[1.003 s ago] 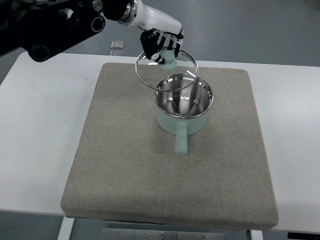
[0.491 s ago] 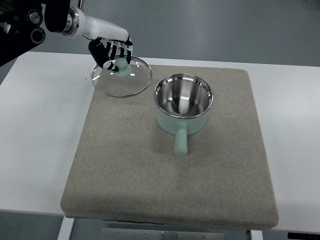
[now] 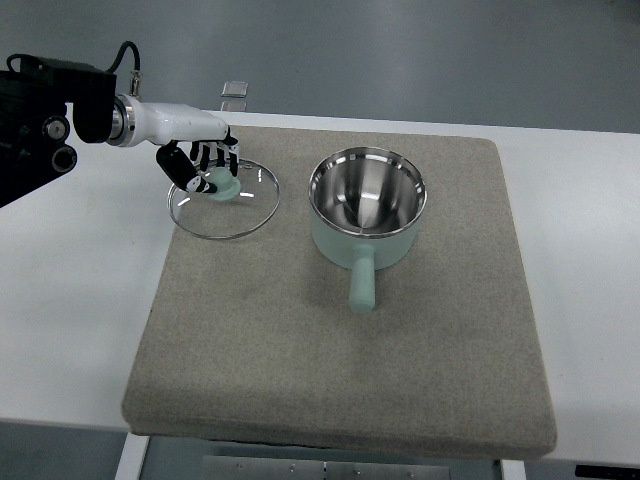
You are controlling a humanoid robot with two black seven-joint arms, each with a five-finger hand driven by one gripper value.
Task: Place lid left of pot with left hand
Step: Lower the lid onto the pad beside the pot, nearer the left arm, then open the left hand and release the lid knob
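Observation:
A pale green pot (image 3: 366,207) with a shiny steel inside stands uncovered on the grey mat (image 3: 340,330), its handle pointing toward me. To its left is the glass lid (image 3: 224,199), with a steel rim and a pale green knob, low over the mat's left edge. My left hand (image 3: 203,166) comes in from the upper left and is shut on the lid's knob. Whether the lid rests on the mat or hangs just above it I cannot tell.
The mat lies on a white table (image 3: 70,300). A small clear square object (image 3: 234,90) sits at the table's far edge behind the lid. Dark arm housing (image 3: 35,115) fills the upper left corner.
My left hand carried the lid from above the pot's far rim leftward and down, to the mat's left edge beside the pot. The pot has stayed put.

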